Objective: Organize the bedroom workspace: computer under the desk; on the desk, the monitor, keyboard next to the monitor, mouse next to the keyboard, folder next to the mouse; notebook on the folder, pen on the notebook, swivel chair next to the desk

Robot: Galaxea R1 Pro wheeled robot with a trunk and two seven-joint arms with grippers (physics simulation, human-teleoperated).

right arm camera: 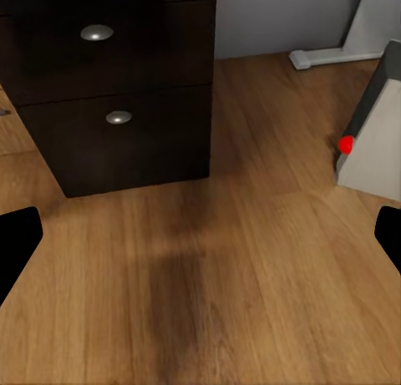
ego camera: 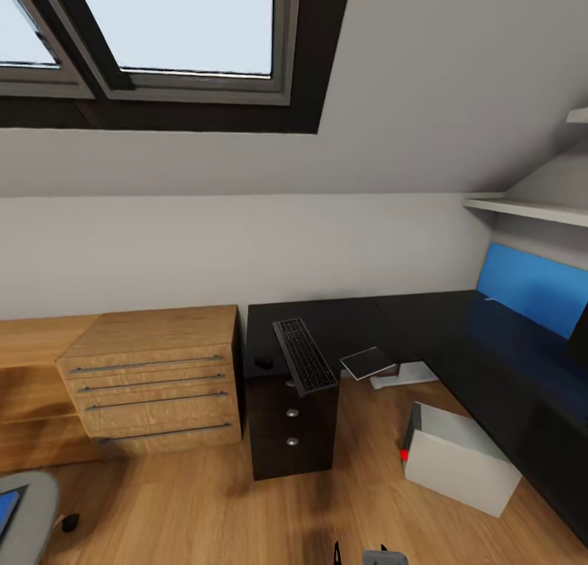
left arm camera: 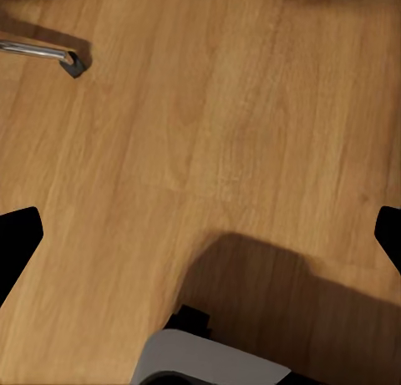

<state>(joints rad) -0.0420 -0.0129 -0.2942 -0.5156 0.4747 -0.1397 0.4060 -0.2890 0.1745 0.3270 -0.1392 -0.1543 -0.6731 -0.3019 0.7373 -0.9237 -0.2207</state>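
Head view: one keyboard [ego camera: 305, 355] overhanging the black desk [ego camera: 351, 320], the computer [ego camera: 457, 459] at four o'clock on the floor. Right wrist view picks up two silver knobs [right arm camera: 98, 32] and the red light [right arm camera: 346, 144]. Left wrist view catches a chrome chair leg [left arm camera: 42, 53]. Left gripper [left arm camera: 200, 235] and right gripper [right arm camera: 200, 235]: jaws wide apart, holding nothing.

The keyboard [ego camera: 305, 355] lies on the desk [ego camera: 351, 324] above its drawers [ego camera: 291, 424]. The mouse [ego camera: 263, 362] sits just left of it. The computer [ego camera: 457, 459] stands on the floor [ego camera: 204, 500], right of the drawers. A drawer unit [ego camera: 151, 381] stands left of the desk.
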